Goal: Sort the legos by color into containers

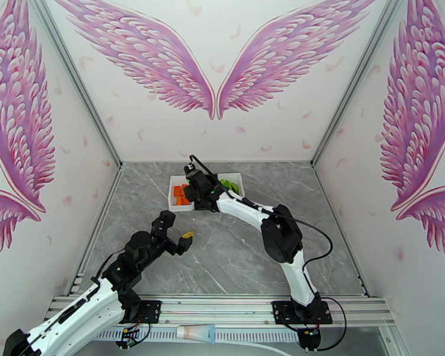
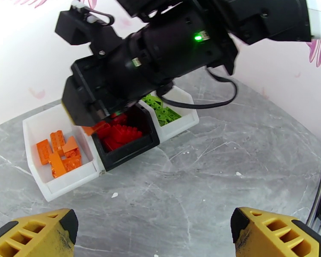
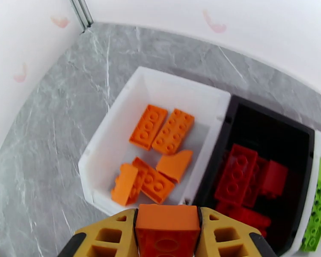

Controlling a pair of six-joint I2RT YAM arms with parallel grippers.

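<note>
The left end effector (image 1: pixel 187 235) hangs over the bare grey desk (image 1: pixel 234 256), short of the trays. Its yellow fingers (image 2: pixel 36 234) are spread wide with nothing between them. The left white tray (image 2: pixel 32 125) holds several orange bricks (image 3: pixel 160 133). The black middle tray (image 2: pixel 130 153) holds red bricks (image 3: pixel 237 172), and the right white tray (image 2: pixel 182 123) holds green bricks (image 2: pixel 162 112). The right end effector (image 3: pixel 167 230) hovers above the seam between the left white tray and the black one, pinching a single orange block (image 3: pixel 167 219) narrowly between its fingers. A white tube (image 1: pixel 196 333) lies on the rail between the arm bases, its print too small to read.
</note>
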